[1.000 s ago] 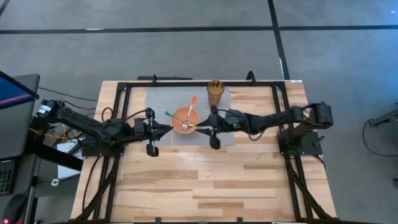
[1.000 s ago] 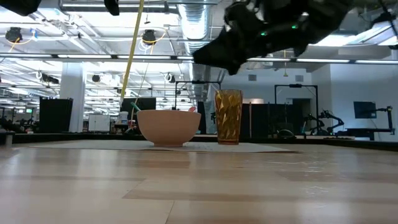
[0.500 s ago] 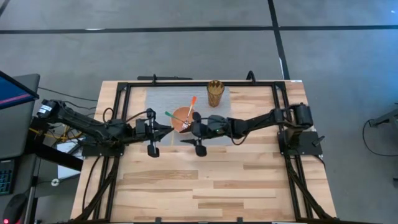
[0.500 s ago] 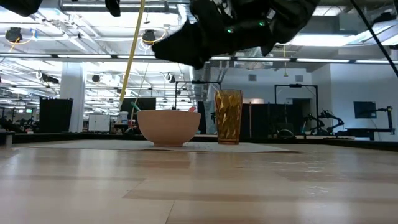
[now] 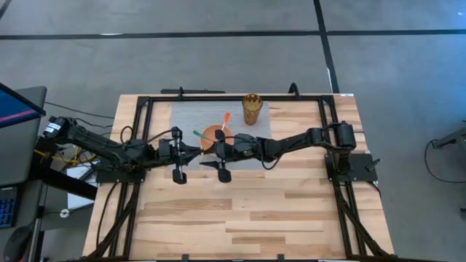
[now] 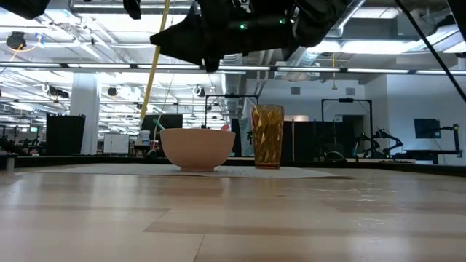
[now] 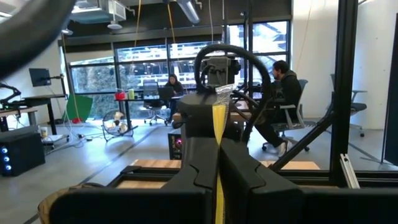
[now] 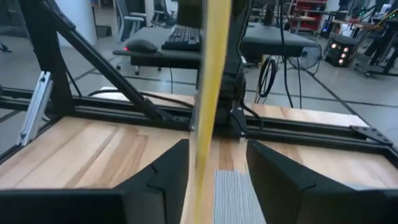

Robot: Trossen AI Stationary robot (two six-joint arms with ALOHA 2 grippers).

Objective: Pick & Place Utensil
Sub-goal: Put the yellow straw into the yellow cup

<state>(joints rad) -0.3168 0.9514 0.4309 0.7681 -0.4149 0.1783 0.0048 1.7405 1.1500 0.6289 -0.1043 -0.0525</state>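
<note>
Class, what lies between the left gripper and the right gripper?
A yellow utensil, upright: the left wrist view shows the left gripper shut on it, the right wrist view shows it between the right gripper's open fingers.

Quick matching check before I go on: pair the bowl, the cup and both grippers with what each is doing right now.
Things:
1. bowl
2. cup
3. left gripper
4. right gripper

States:
A. open, with the yellow utensil showing between its fingers
B. amber, standing upright on the grey mat
C. shut on the yellow utensil
D. holds an orange-handled utensil and a green-handled utensil

Pairs: 1-D, 2-B, 3-C, 4-A
</note>
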